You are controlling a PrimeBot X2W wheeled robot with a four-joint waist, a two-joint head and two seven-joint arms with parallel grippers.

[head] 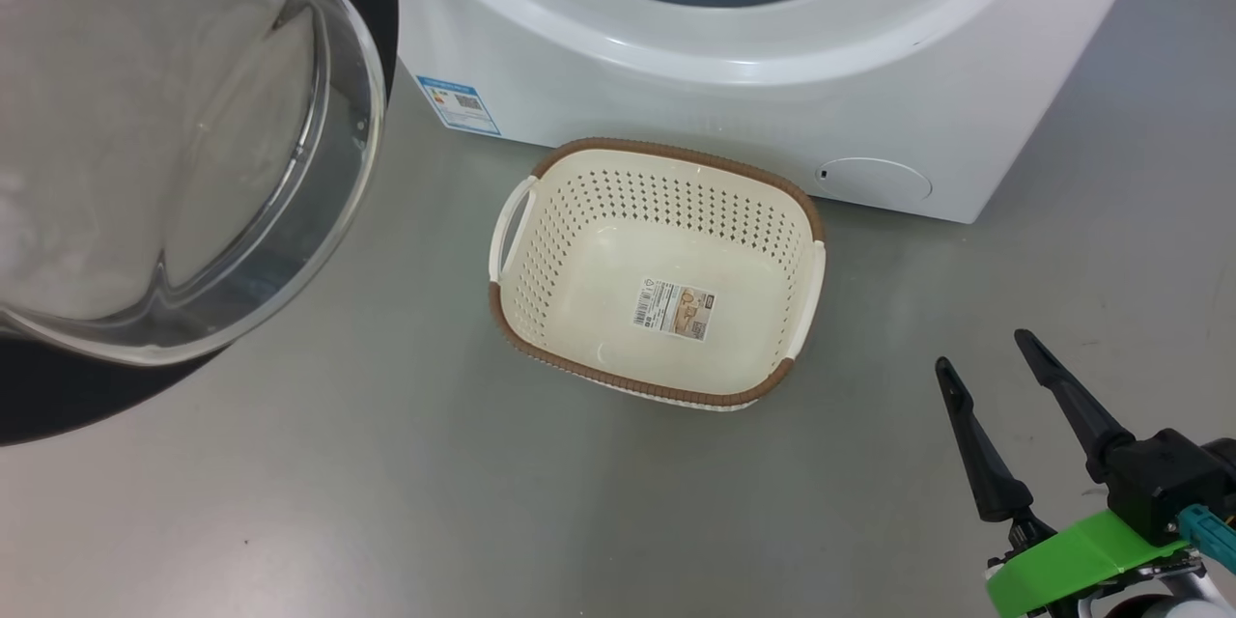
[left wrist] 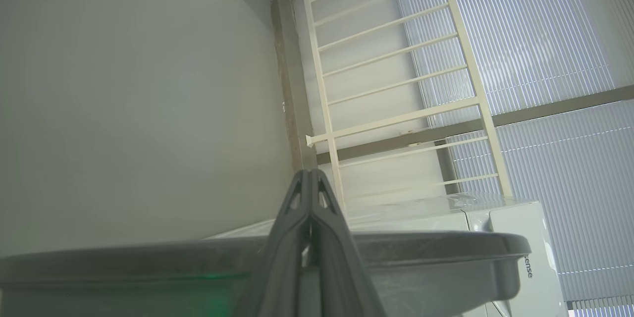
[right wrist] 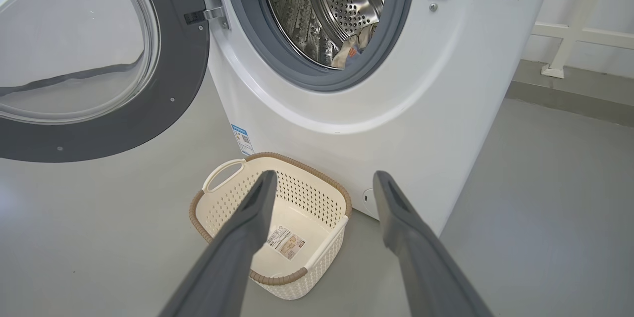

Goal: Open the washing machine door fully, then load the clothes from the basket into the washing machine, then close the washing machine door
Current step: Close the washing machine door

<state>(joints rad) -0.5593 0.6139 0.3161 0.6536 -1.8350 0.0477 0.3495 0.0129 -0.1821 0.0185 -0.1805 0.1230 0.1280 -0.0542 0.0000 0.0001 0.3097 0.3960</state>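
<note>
- Washing machine door [head: 183, 145] stands swung wide open at the far left of the head view, its clear glass bowl bulging toward the camera and its black rim hanging above the grey floor [head: 386, 502].
- Left gripper [left wrist: 310, 176] has its two fingers pressed flat together with nothing between them. In its wrist view a dark curved edge crosses the bottom just behind the fingers. This is probably the door's rim, though I cannot tell whether they touch it.
- Basket [head: 570, 241] sits on the floor in the middle, just in front of the machine, and is empty apart from a paper sticker [head: 674, 309] on its bottom.
- Washing machine [head: 734, 106] rises behind the basket with its mouth uncovered. The right wrist view shows the clothes [right wrist: 352, 48] as a small heap low inside the steel drum [right wrist: 317, 5].
- Right gripper [head: 982, 350] hangs at the lower right, jaws spread wide and holding nothing, well apart from the basket.
- Judging by the empty basket and the filled drum, loading looks finished and closing the door is the step in hand.
- Next, the door needs a steady push on its outer face or rim, sweeping it round on its hinge until it seats against the gasket. The open right gripper should keep clear of that swing.
</note>
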